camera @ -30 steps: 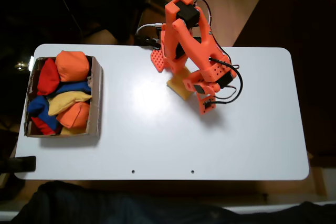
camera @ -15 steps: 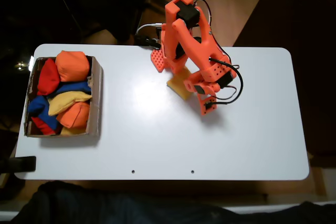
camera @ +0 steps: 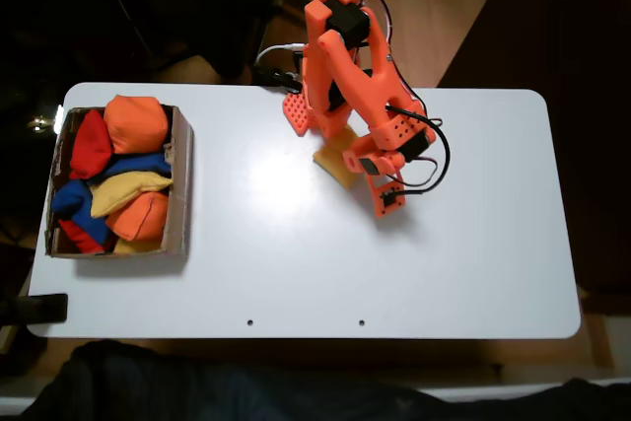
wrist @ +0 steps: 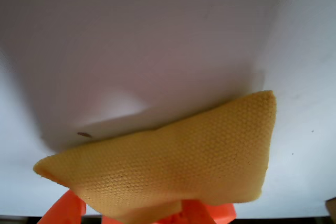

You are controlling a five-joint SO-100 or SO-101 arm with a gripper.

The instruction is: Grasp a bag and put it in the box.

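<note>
Fabric of the golden-yellow bag (wrist: pixel 178 166) is seen at the bottom edge of the wrist view, at the part-open orange fingers of the gripper (wrist: pixel 173 214), with bare white table (wrist: pixel 131 40) beyond it. In the fixed view the bag (camera: pixel 336 164) lies under the arm near the table's far edge. The box (camera: pixel 180 179), packed with coloured beanbags (camera: pixel 135 122), is set well apart at the left edge, open tabletop between.

The orange plastic arm (camera: pixel 357 96) rises from its base at the far edge of the table and folds forward and down toward the near right. Its two-finger orange gripper (wrist: pixel 173 211) pokes in at the wrist view's bottom edge, part open at the golden-yellow honeycomb-weave fabric bag (wrist: pixel 173 166).
</note>
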